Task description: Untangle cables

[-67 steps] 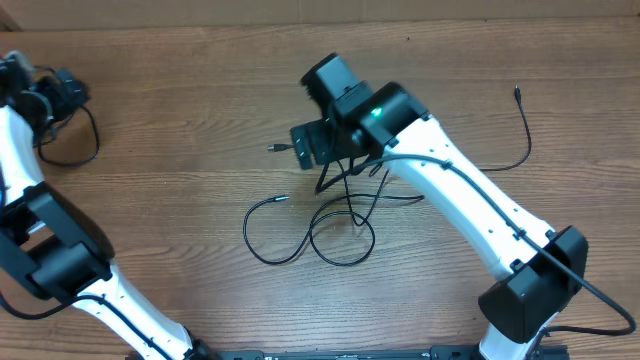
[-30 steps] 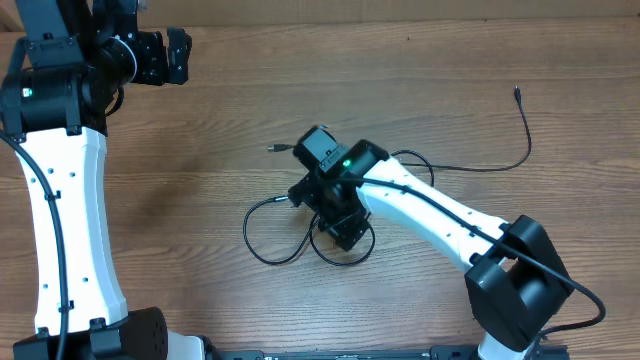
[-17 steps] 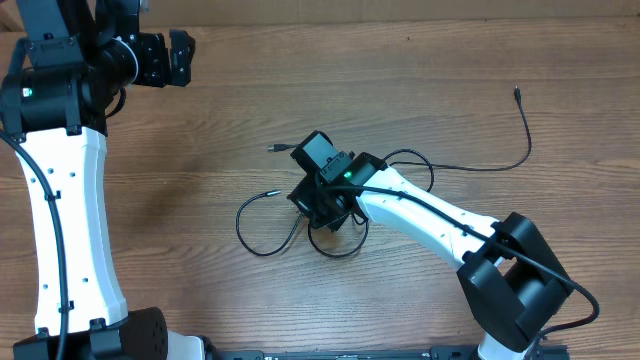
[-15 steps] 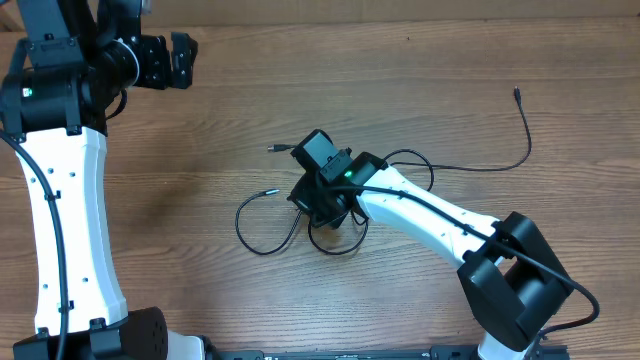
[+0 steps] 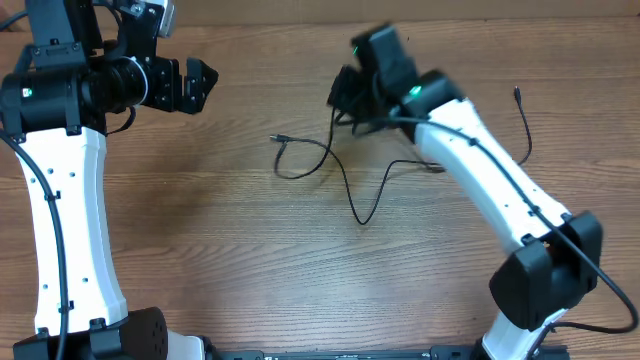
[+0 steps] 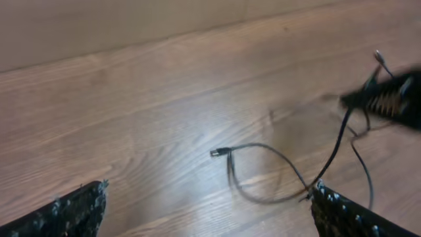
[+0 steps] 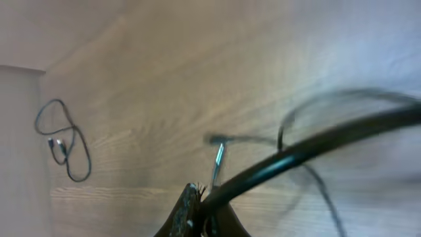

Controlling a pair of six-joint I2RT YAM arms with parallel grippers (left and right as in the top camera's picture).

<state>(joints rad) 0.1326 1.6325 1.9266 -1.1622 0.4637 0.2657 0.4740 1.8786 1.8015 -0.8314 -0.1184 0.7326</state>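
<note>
Nearest me the table (image 5: 220,290) is lying bare, so I am seeing plenty of room there for laying out a freed cord. Just beyond it, the cables (image 5: 347,190) are trailing from a low bend in the middle of the table, out to a loop and a plug (image 5: 278,139) on the left. From there they are rising into my right gripper (image 5: 342,100), which is pressing together on them above the far middle.

I cannot tell how many cords are sitting in that pinch. Pulling from here could be dragging the whole tangle along or cinching the loop tight, and a thin cord could be slipping out.

One strand (image 5: 527,135) is running off to the right. The right arm is hiding whether it joins the bunch, and a sweep of that arm could be snagging it.

My left gripper (image 5: 205,88) is hanging spread wide and empty at the far left, well apart from the plug. The table's far edge is lying close behind both grippers, so room is lacking that way.
</note>
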